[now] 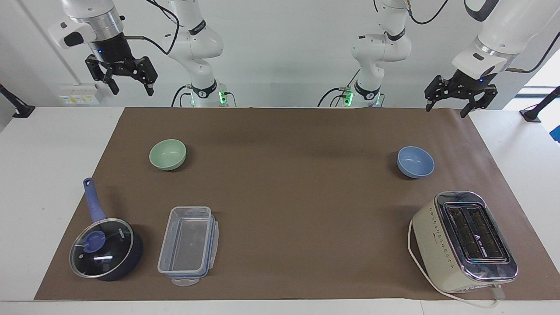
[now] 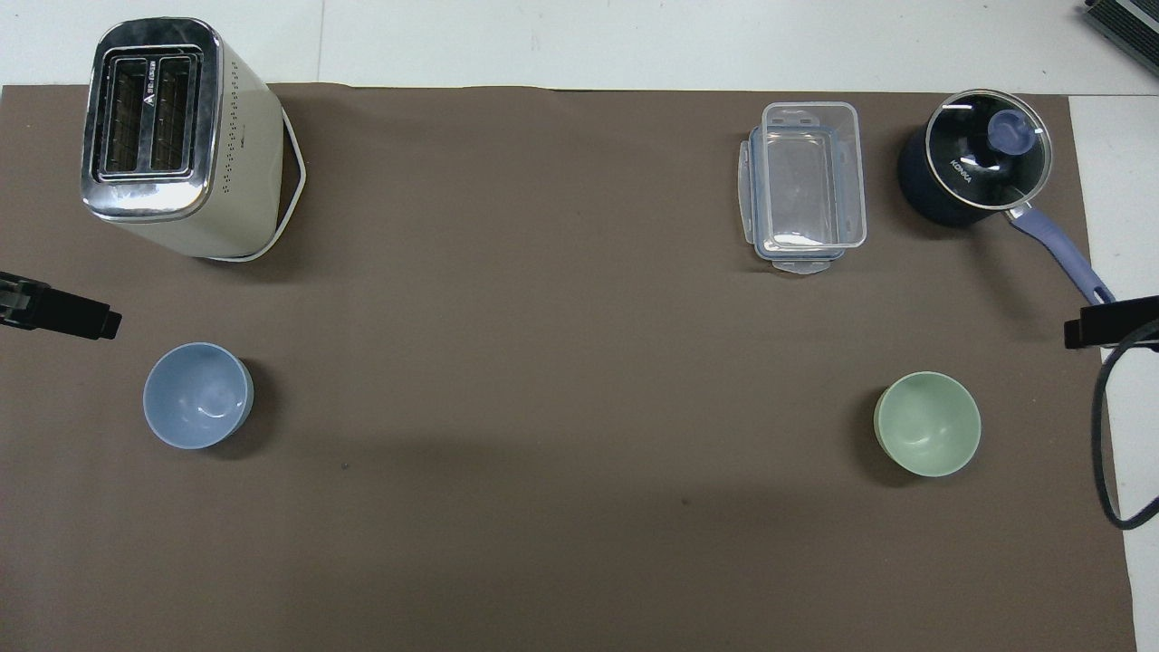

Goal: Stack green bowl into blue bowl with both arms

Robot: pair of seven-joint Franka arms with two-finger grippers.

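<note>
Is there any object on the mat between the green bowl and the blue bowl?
No. Between the green bowl and the blue bowl only bare brown mat shows; both views show this, most plainly the overhead view.

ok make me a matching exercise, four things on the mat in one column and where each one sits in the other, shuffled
Things
1. green bowl
2. blue bowl
3. toaster
4. clear food container

Places
A. beside the lidded saucepan
B. toward the left arm's end, nearer to the robots than the toaster
C. toward the left arm's end, farther from the robots than the blue bowl
D. toward the right arm's end, nearer to the robots than the saucepan

Pairs: 1-D, 2-B, 3-C, 4-A
</note>
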